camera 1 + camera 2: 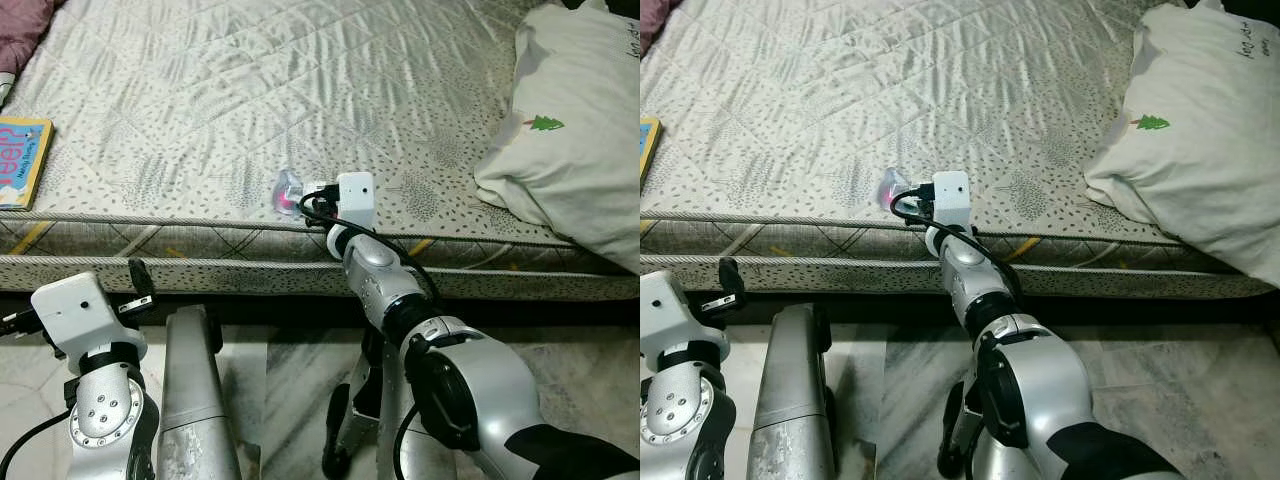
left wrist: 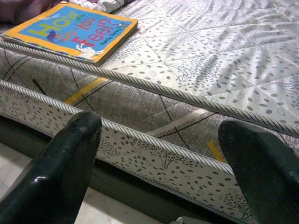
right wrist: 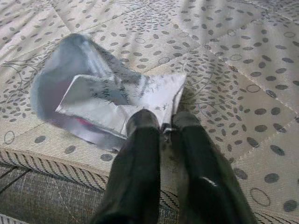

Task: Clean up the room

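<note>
The right gripper (image 3: 161, 122) was reaching over the front edge of the mattress (image 1: 250, 90), its two black fingers (image 3: 138, 154) pinched together on the corner of a crumpled silvery wrapper (image 3: 98, 100). The wrapper lay flat on the mattress right near that front edge, roughly mid-way along it. Its long axis ran more or less along the edge, with the pinched corner pointing toward the gripper and the puffy rounded end facing away, toward the book side. There was a bit of pink showing on it.

The left gripper (image 2: 163, 154) hung low in front of the mattress side, fingers wide apart and holding nothing.

A picture book (image 1: 22, 160) sat at the far left end of the mattress, and a white pillow (image 1: 570, 140) was on the right end.
</note>
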